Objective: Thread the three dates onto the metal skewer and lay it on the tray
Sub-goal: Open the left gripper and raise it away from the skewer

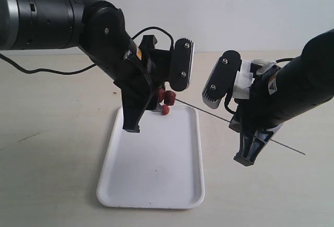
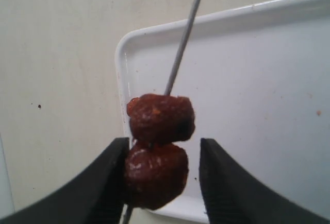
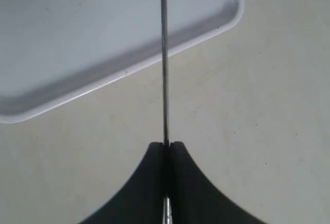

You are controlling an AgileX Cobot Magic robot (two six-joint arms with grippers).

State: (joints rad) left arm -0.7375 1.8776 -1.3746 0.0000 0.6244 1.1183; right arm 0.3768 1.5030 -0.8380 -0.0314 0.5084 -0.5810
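Reddish-brown dates [image 1: 167, 99] are up on the metal skewer [image 1: 209, 114], hanging in the air over a far corner of the white tray [image 1: 156, 169]; another one is lying in the tray itself. From the left wrist view I can clearly count two of them, one date [image 2: 161, 117] stacked right against the other date [image 2: 154, 175] with the rod going through both; in the exterior view the bunch is partly hidden behind the left arm, so I can't tell whether a third is on there.

Left claw [image 2: 164, 148] sits around the lower one with its jaws apart; one finger [image 2: 111, 172] touches the fruit, and the other has a visible gap, so it's not squeezing.

Right claw [image 3: 166, 145] is pinched tight on the skewer, jaws basically together with just the thin rod between them. The skewer runs tilted from the dates, off past the tray's edge; its bare end pokes out beyond the right claw over the beige table [image 1: 52, 133].
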